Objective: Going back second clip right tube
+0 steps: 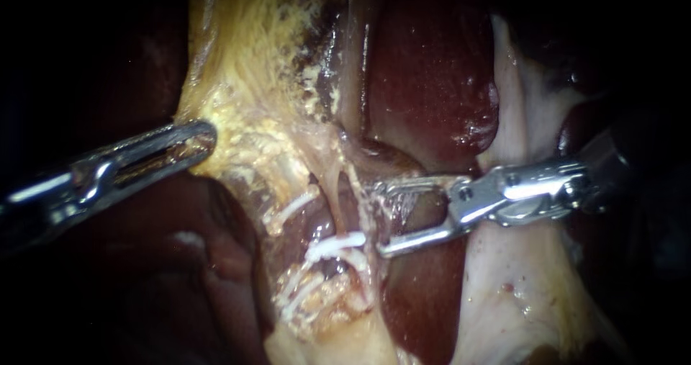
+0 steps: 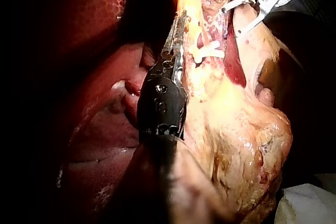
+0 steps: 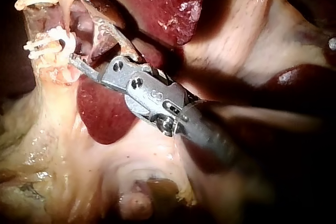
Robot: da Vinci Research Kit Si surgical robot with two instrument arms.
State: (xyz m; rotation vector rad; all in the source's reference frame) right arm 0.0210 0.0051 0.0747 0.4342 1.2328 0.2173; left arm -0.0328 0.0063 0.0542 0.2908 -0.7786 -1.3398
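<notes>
My right instrument (image 1: 378, 219) comes in from the right with its jaws open, their tips beside a thin pale tube (image 1: 358, 201). A white clip (image 1: 335, 244) sits across the tube just off the lower jaw's tip. A second white clip (image 1: 295, 205) lies further left. My left instrument (image 1: 205, 138) is shut on yellow fatty tissue (image 1: 252, 113) at the gallbladder's edge. The left wrist view shows my left instrument (image 2: 178, 24) lying along that tissue, with the clip (image 2: 207, 52) and my right instrument (image 2: 231, 22) ahead. In the right wrist view my right instrument's (image 3: 84, 40) lower jaw touches the clip (image 3: 50, 43).
Dark red liver (image 1: 432, 70) lies above and behind the right instrument's jaws, with another lobe (image 1: 417, 300) below them. Pale membrane (image 1: 518, 278) spreads under the right shaft. More white strands (image 1: 302, 293) cross the tissue below the clips.
</notes>
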